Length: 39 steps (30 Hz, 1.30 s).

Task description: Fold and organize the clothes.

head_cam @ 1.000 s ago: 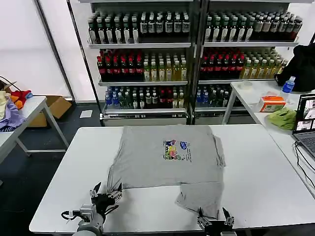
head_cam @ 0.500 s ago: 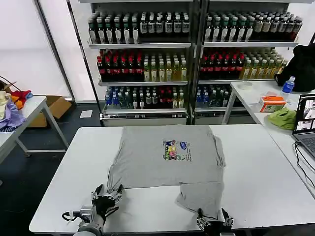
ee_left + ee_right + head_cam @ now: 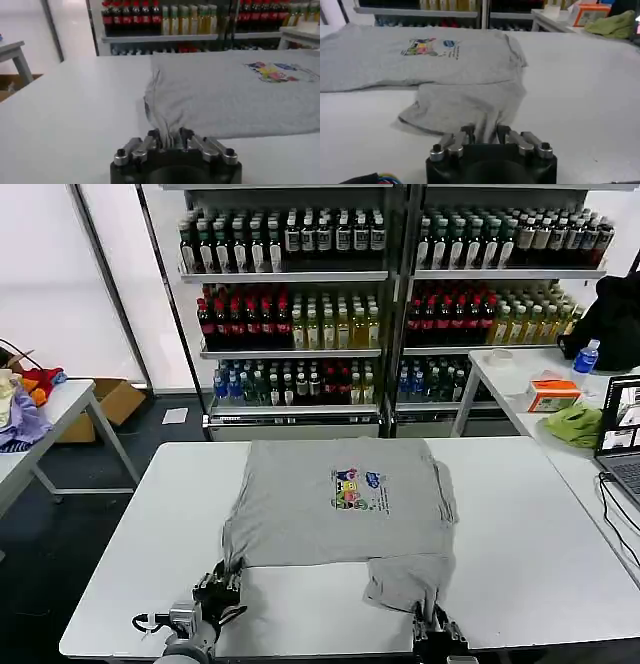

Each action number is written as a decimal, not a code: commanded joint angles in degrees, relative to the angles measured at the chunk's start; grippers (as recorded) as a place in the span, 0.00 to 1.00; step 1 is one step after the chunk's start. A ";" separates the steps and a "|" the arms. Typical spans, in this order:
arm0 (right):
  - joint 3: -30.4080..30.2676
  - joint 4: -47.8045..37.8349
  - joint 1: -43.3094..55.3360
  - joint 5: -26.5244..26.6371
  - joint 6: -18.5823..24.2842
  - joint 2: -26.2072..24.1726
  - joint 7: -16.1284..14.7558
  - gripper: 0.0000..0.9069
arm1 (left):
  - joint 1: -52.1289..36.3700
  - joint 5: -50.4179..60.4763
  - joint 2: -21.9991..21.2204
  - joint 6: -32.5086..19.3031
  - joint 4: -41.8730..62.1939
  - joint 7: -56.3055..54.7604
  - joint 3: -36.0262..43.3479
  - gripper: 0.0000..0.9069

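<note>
Two grippers, L [image 3: 222, 587] & R [image 3: 436, 621], each pinched shut on near hem of light grey cotton T-shirt [image 3: 335, 504] spread mid white table [image 3: 540, 554] | step: hem grasp for fold; next prob lift both evenly, carry twd collar

One grey T-shirt [image 3: 340, 509] lies on one white desk [image 3: 520, 554], bearing one multicoloured chest print [image 3: 357, 489]. Two pincers sit at its near edge: the left pincer [image 3: 218, 594] and the right pincer [image 3: 437, 624], each closed on a bunch of the shirt's hem. Two side desks flank it.
</note>
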 commanded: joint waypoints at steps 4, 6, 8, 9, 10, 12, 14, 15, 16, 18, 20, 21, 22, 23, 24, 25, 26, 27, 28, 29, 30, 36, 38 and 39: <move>1.05 0.88 0.60 -0.20 2.45 0.06 -1.35 0.00 | 0.41 0.10 -0.34 -1.53 -1.20 0.15 -0.04 0.01; 1.47 1.45 0.87 -0.34 2.92 0.09 -1.69 0.00 | 0.13 0.02 -0.39 -1.93 -1.28 0.10 -0.09 0.01; 2.40 2.11 1.47 -0.62 3.39 0.30 -2.06 0.00 | -0.23 -0.04 -0.56 -3.11 -1.27 -0.02 -0.18 0.01; 2.89 2.28 1.83 -0.81 4.09 0.40 -2.55 0.00 | -0.35 -0.24 -0.67 -3.59 -1.36 -0.10 -0.17 0.01; 3.35 2.34 2.21 -0.98 4.36 0.46 -2.71 0.00 | -0.51 -0.67 -0.78 -4.20 -1.66 -0.15 -0.07 0.01; 4.29 2.23 3.09 -1.01 4.71 0.52 -3.20 0.00 | -0.72 -1.01 -0.97 -5.14 -1.99 -0.16 0.09 0.01; 5.06 1.92 3.91 -0.72 4.75 0.52 -3.55 0.00 | -1.47 -1.12 -1.17 -5.56 -2.15 -0.14 0.33 0.01; 5.39 1.69 4.26 -0.73 4.87 0.52 -3.81 0.00 | -1.93 -1.11 -1.24 -5.78 -2.03 -0.10 0.45 0.01; 5.68 1.48 4.67 -0.75 5.04 0.54 -4.16 0.00 | -2.30 -1.18 -1.31 -5.97 -1.89 -0.10 0.56 0.01; 6.11 0.72 5.79 -0.76 5.50 0.62 -4.79 0.00 | -3.14 -1.33 -1.32 -6.16 -1.51 -0.11 0.72 0.01; 6.60 -0.58 7.53 -0.55 5.99 0.92 -5.59 0.00 | -4.35 -1.67 -1.25 -6.34 -0.87 -0.14 0.89 0.01; 6.81 -0.85 8.01 -0.53 6.01 1.00 -5.90 0.00 | -4.69 -1.76 -1.25 -6.36 -0.71 -0.15 0.92 0.01; 7.27 -1.38 9.22 -0.50 6.08 1.07 -6.42 0.00 | -5.67 -2.00 -1.22 -6.37 -0.29 -0.18 0.96 0.01; 7.69 -1.73 9.88 -0.40 6.18 1.10 -7.03 0.00 | -6.16 -2.52 -1.19 -6.46 -0.17 -0.21 0.97 0.01; 7.82 -1.98 10.55 -0.33 6.24 1.12 -7.20 0.00 | -6.72 -3.03 -1.18 -6.52 0.14 -0.28 0.99 0.01; 8.50 -2.37 11.98 -0.20 6.24 1.19 -7.83 0.00 | -7.58 -3.83 -1.15 -6.83 0.64 -0.40 0.97 0.01; 8.73 -2.79 12.61 -0.03 6.22 1.27 -8.03 0.00 | -8.19 -4.13 -1.14 -6.92 1.01 -0.48 0.90 0.01; 8.99 -3.13 13.38 0.04 6.19 1.35 -8.27 0.00 | -8.76 -4.38 -1.14 -7.02 1.34 -0.56 0.87 0.01; 9.38 -4.10 15.13 0.13 5.99 1.59 -8.49 0.00 | -9.44 -4.86 -1.06 -7.15 1.97 -0.69 0.83 0.01; 9.50 -4.85 16.18 -0.02 5.93 1.71 -8.50 0.00 | -10.17 -5.26 -0.95 -7.18 2.53 -0.73 0.84 0.01; 9.47 -5.17 16.73 -0.34 5.94 1.75 -8.32 0.00 | -10.80 -5.44 -0.78 -7.22 2.90 -0.77 0.85 0.01; 8.69 -9.73 24.51 -2.62 4.36 1.63 -7.97 0.00 | -15.30 -6.12 -0.04 -7.19 6.38 -1.04 1.05 0.01; 7.55 -11.55 27.27 -2.71 3.68 1.25 -7.33 0.00 | -16.81 -6.35 -0.09 -7.15 7.67 -1.23 1.19 0.01; 6.82 -13.07 29.10 -2.87 2.83 1.13 -6.47 0.00 | -17.43 -6.37 -0.12 -7.10 8.18 -1.29 1.26 0.01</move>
